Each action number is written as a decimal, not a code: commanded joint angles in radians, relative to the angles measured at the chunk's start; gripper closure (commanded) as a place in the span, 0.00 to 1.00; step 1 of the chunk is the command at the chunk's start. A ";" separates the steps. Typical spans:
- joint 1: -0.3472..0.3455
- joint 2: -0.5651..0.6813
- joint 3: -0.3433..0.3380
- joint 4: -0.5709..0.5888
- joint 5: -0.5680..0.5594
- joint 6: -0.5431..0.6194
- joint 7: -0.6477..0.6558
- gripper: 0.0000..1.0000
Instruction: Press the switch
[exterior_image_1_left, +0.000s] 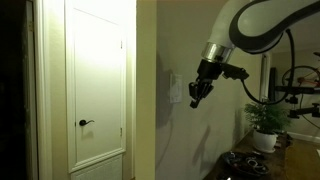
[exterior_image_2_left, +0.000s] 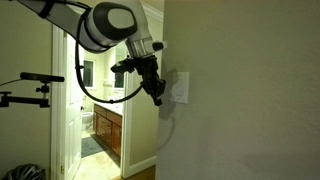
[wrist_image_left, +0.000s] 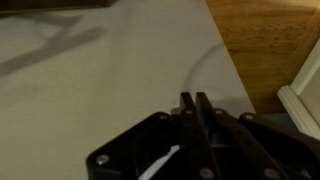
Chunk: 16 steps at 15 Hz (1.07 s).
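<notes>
The switch (exterior_image_1_left: 177, 89) is a small white upright plate on the cream wall; it also shows in an exterior view (exterior_image_2_left: 178, 87). My gripper (exterior_image_1_left: 196, 96) hangs from the arm just beside the plate, fingertips pointing mostly down; in an exterior view (exterior_image_2_left: 158, 96) the tips sit at the plate's edge. In the wrist view the two black fingers (wrist_image_left: 195, 103) are pressed together, shut and empty, over bare wall. The switch is out of view there.
A white door (exterior_image_1_left: 97, 85) with a black lever handle (exterior_image_1_left: 85, 124) stands left of the wall corner. A potted plant (exterior_image_1_left: 266, 122) and dark clutter (exterior_image_1_left: 245, 163) sit on a counter. A doorway shows a wooden vanity (exterior_image_2_left: 106, 131).
</notes>
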 joint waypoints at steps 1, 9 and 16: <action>0.009 -0.097 -0.004 -0.073 0.024 -0.146 -0.040 0.59; 0.010 -0.130 -0.009 -0.101 0.087 -0.348 -0.068 0.07; 0.006 -0.082 -0.003 -0.069 0.074 -0.355 -0.053 0.00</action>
